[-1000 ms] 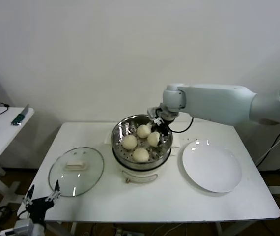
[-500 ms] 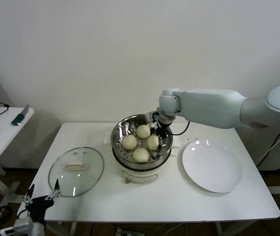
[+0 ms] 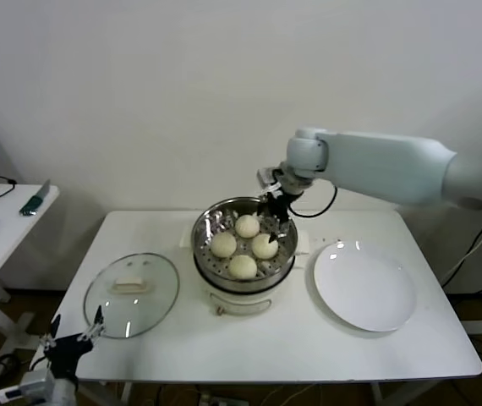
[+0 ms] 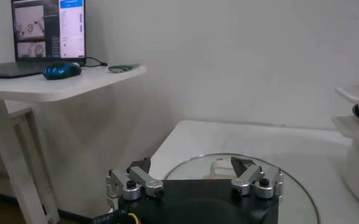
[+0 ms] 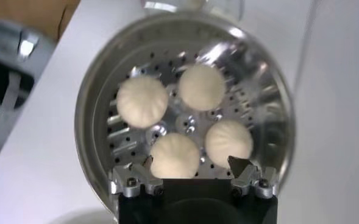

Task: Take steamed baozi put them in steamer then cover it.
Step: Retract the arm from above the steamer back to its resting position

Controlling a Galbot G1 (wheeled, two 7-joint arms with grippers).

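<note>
Four steamed baozi (image 3: 243, 247) rest on the perforated floor of the steamer (image 3: 209, 254), arranged in a close cluster at its centre. The steamer sits on its white pot base (image 3: 241, 302) near the middle of the white desk (image 3: 309, 347).

The right pincer (image 3: 273, 215) hangs above the far right part of the steamer rim, over the baozi nearest that side. In the right wrist view the right pincer (image 5: 191, 168) has its fingers spread apart and holds nothing; all four baozi (image 5: 185, 119) lie free below it.

The cover (image 3: 131, 294) lies flat on the desk to the left of the steamer, apart from it, with its white handle (image 3: 128, 286) facing up. A white plate (image 3: 364, 286) lies on the desk to the right of the steamer.

The left pincer (image 3: 70, 338) is parked low at the near left corner of the desk, just beside the cover's near edge. In the left wrist view the left pincer (image 4: 194, 176) is released, fingers apart, grasping nothing, with the cover (image 4: 295, 189) lying beyond it.
</note>
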